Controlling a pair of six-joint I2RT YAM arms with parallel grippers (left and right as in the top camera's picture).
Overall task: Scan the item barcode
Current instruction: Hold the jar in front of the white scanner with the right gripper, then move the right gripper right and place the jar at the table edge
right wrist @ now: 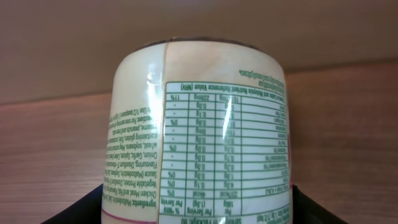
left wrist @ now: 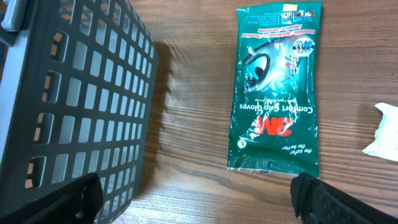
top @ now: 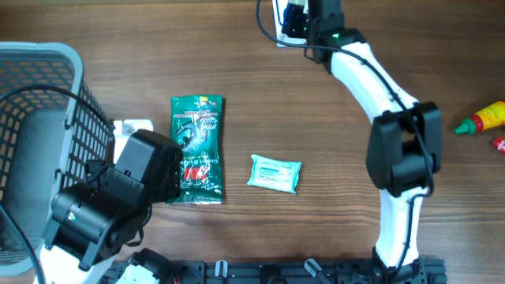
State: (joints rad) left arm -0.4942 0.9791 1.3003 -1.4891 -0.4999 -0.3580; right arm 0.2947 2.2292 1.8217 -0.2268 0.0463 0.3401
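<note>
Left arm [top: 102, 205] crouched just left of the green glove packet [top: 197, 150], left gripper [left wrist: 196, 202] spread wide beside it, right arm [top: 394, 134] stretched well beyond the packet, right gripper [right wrist: 199, 213] clamped on a white labelled tub [right wrist: 199, 112]

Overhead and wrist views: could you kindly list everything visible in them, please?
basket: one, grey, table's left edge
gloves packet: one, green, lying flat right of the basket
wipes packet: one, pale teal, mid-table
sauce bottle: one, yellow with a green top, right edge
labelled tub: one, cream, in the right claw
table: one, brown wood
left claw: one, black, open, near the gloves packet
right claw: one, black, closed on the labelled tub, far edge
</note>
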